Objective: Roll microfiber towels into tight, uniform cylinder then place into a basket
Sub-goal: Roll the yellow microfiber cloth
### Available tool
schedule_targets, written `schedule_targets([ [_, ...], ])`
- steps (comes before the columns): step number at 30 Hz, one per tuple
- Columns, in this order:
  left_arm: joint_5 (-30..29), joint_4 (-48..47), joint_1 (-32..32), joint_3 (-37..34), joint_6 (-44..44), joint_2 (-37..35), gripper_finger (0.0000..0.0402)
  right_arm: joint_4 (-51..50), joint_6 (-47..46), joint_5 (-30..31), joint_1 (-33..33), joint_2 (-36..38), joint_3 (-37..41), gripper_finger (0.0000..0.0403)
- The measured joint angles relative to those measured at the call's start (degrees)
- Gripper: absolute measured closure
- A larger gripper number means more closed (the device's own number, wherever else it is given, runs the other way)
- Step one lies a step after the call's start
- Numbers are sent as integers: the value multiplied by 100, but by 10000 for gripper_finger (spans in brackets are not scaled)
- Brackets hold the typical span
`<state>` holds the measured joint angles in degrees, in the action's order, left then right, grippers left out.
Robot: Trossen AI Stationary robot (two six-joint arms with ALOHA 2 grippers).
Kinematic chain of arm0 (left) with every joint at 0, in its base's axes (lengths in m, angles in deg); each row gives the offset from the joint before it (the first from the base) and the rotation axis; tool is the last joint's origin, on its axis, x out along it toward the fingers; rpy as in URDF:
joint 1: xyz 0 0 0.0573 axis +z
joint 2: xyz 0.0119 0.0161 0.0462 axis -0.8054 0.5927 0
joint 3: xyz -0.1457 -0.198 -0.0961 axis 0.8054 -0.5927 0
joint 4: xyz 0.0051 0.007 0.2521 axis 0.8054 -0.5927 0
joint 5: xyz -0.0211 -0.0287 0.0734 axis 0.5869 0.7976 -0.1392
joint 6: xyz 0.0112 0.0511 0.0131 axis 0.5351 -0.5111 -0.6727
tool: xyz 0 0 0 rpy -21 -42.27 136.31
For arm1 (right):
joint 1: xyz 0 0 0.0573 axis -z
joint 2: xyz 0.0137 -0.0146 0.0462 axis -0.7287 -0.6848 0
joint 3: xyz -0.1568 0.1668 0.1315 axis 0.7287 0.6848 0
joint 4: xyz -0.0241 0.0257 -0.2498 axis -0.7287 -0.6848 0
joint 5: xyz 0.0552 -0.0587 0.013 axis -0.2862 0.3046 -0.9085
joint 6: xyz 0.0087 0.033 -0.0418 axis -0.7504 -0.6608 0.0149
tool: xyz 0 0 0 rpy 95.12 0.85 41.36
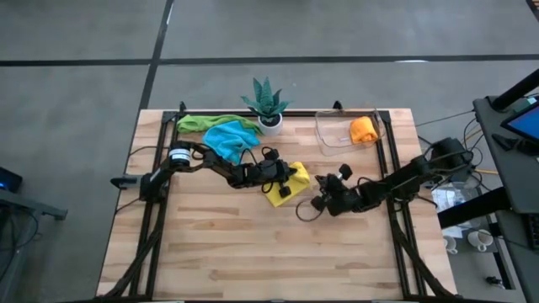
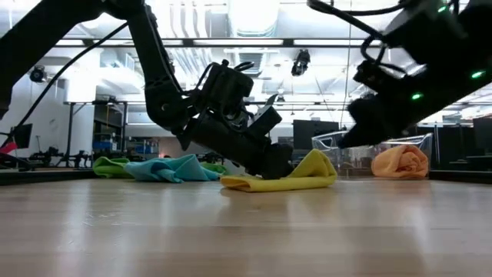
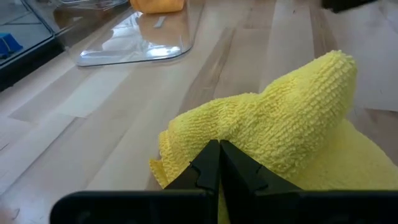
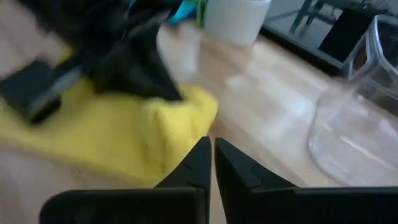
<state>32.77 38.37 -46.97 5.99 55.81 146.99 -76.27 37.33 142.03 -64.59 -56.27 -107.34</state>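
We see the soft, floppy yellow towel (image 1: pixel 283 187) in the middle of the desk (image 1: pixel 253 252), left claw (image 1: pixel 286 188) pinched on its fold, right claw (image 1: pixel 320 202) squeezed together, empty; a raised fold looks best to grab.

The tabletop (image 1: pixel 253 252) is pale wood with a plank grain, framed in black, on a grey floor crossed by dark lines. At mid-frame lies a bright yellow towel (image 1: pixel 290 185) under black arms; toward the upper left, a light blue towel (image 1: pixel 227 139) overlaps a green towel (image 1: pixel 198 123). At the upper right, an orange towel (image 1: pixel 363 129) sits in the clear basket (image 1: pixel 330 141), beside a green spiky plant (image 1: pixel 265 97) in a white pot (image 1: pixel 270 123).
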Motion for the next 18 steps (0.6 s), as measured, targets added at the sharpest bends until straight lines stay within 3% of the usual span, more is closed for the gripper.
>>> schedule_targets([
  [3,0,39,0,0,0,-2,402,1407,676,-38,389,-159,302,394],
  [6,0,76,0,0,0,-2,402,2385,1161,-750,925,-333,430,395],
  [10,1,101,1,0,-8,-2,402,2951,1196,-1785,1461,-670,454,395],
  [15,2,97,0,-7,-9,-2,402,3015,1178,-2298,1343,-859,256,395],
  [18,5,95,0,-9,-9,-6,402,2974,1042,-2302,1161,-852,248,395],
])
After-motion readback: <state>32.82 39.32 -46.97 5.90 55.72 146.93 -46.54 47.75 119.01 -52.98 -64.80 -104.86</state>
